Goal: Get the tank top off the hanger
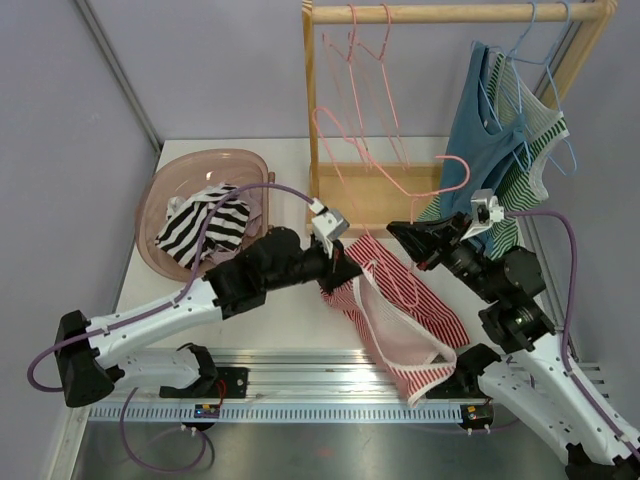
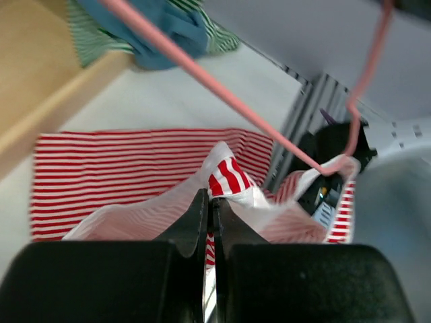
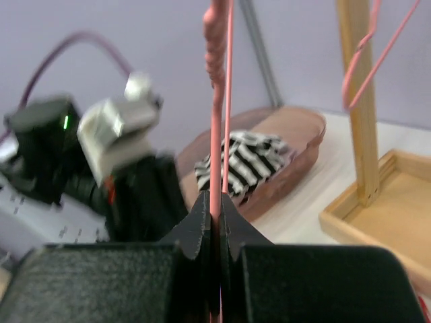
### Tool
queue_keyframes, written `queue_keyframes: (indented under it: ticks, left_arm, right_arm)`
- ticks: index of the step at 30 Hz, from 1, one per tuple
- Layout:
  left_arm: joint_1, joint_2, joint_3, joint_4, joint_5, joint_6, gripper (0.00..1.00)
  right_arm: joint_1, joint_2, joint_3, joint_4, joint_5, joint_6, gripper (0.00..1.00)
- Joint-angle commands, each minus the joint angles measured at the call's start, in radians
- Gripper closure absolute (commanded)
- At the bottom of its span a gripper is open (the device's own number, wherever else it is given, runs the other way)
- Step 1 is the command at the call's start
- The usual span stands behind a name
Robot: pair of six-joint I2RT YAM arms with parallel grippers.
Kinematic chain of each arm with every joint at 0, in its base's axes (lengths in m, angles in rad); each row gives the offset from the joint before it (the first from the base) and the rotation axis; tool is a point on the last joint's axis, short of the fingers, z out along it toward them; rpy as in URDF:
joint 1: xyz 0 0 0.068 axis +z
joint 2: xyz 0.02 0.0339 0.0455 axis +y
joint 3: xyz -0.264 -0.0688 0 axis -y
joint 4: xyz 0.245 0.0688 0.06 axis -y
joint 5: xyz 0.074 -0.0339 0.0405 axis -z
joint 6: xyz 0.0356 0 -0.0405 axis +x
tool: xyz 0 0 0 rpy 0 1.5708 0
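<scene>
The red-and-white striped tank top (image 1: 405,315) lies crumpled on the table's front between the arms and hangs over the front edge. My left gripper (image 1: 345,270) is shut on a fold of it (image 2: 229,176), seen at the fingertips in the left wrist view (image 2: 210,198). A pink wire hanger (image 1: 452,158) slants above the top. My right gripper (image 1: 400,236) is shut on its wire (image 3: 217,101), which runs up from between the fingertips (image 3: 217,202). In the left wrist view the hanger (image 2: 222,87) crosses over the top and one fabric edge sits at its bend (image 2: 330,168).
A pink basin (image 1: 160,185) at the left holds a black-and-white striped garment (image 1: 205,225). A wooden rack (image 1: 420,13) stands at the back with pink hangers (image 1: 375,40) and blue and green-striped tops (image 1: 500,130) on blue hangers. Its wooden base (image 1: 380,195) lies behind the grippers.
</scene>
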Motion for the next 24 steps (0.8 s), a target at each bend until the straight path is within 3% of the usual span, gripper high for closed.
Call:
queue_keyframes:
  ticks: [1,2,4,5,8,13,15,17,18,19,22,24]
  left_arm:
    - [-0.045,-0.02,-0.112,0.094,-0.037,0.004,1.0]
    - [-0.045,-0.023,-0.138,0.094,-0.091,-0.014,1.0]
    - [-0.045,-0.034,-0.178,0.037,-0.251,-0.06,1.0]
    - [-0.045,-0.036,-0.185,0.014,-0.296,-0.074,1.0]
    - [-0.045,-0.046,-0.202,-0.073,-0.411,-0.12,0.97]
    - [-0.042,-0.04,-0.158,-0.225,-0.546,-0.192,0.91]
    - [-0.038,-0.048,-0.132,-0.256,-0.58,-0.205,0.79]
    - [-0.035,-0.068,-0.104,-0.299,-0.593,-0.211,0.59]
    - [-0.035,-0.075,-0.094,-0.326,-0.602,-0.209,0.53]
    - [-0.035,-0.094,-0.083,-0.342,-0.606,-0.206,0.39]
    - [-0.035,-0.121,-0.046,-0.405,-0.614,-0.206,0.13]
    - [-0.035,-0.149,-0.023,-0.454,-0.617,-0.209,0.01]
  right_arm:
    - [0.006,-0.012,-0.027,0.486,0.234,0.091,1.0]
    - [0.006,-0.017,0.009,0.452,0.266,0.041,1.0]
    - [0.006,-0.023,0.095,0.199,0.331,-0.037,1.0]
    - [0.006,-0.019,0.197,-0.009,0.354,-0.106,1.0]
    - [0.006,0.035,0.365,-0.338,0.513,-0.189,1.0]
    - [0.006,0.197,0.615,-0.612,0.722,-0.243,1.0]
    - [0.006,0.28,0.679,-0.7,0.738,-0.258,1.0]
    - [0.008,0.37,0.782,-0.775,0.756,-0.287,1.0]
    - [0.006,0.4,0.813,-0.792,0.777,-0.298,1.0]
    - [0.006,0.427,0.869,-0.803,0.791,-0.318,1.0]
    - [0.005,0.52,0.96,-0.787,0.807,-0.363,1.0]
    - [0.005,0.607,1.023,-0.801,0.802,-0.38,1.0]
